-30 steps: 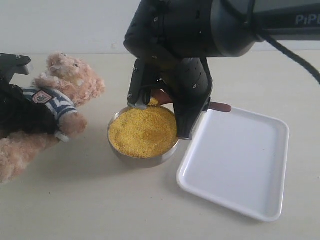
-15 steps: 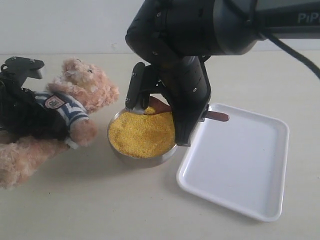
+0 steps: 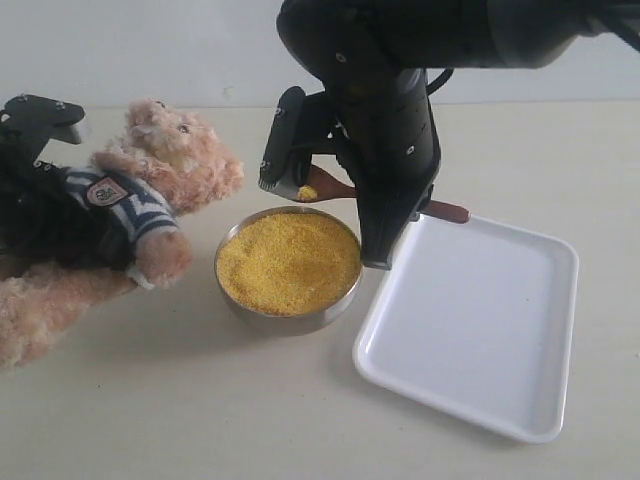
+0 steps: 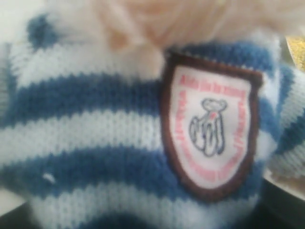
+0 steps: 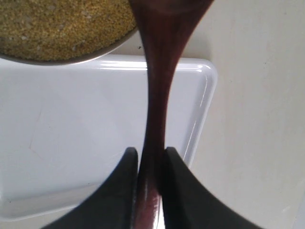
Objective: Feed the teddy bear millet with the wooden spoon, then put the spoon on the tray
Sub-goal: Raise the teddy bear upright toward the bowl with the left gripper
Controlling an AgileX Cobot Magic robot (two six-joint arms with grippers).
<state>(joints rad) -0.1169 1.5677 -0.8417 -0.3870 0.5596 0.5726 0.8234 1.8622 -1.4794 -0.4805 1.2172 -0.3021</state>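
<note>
- Above the far rim of the bowl [image 3: 290, 322], the spoon [image 3: 320, 187] hangs about level, with a small heap of millet in its round end.
- The spoon's round end points toward the bear [image 3: 175, 150] but is clear of its face; the handle tip sticks out over a corner of the tray [image 3: 480, 320].
- The right claw [image 5: 148, 160] is closed tightly on the spoon's handle, one finger on each side.
- The bowl below is full of millet [image 3: 288, 262] and stands on the desk [image 3: 150, 400], touching the tray's edge or just beside it.
- The bear leans back to the left of the bowl, near it, with its face turned toward the spoon.
- The left claw [image 3: 70, 190] grips the bear around its striped shirt; the wrist view shows the shirt and its badge [image 4: 209, 126] up close.
</note>
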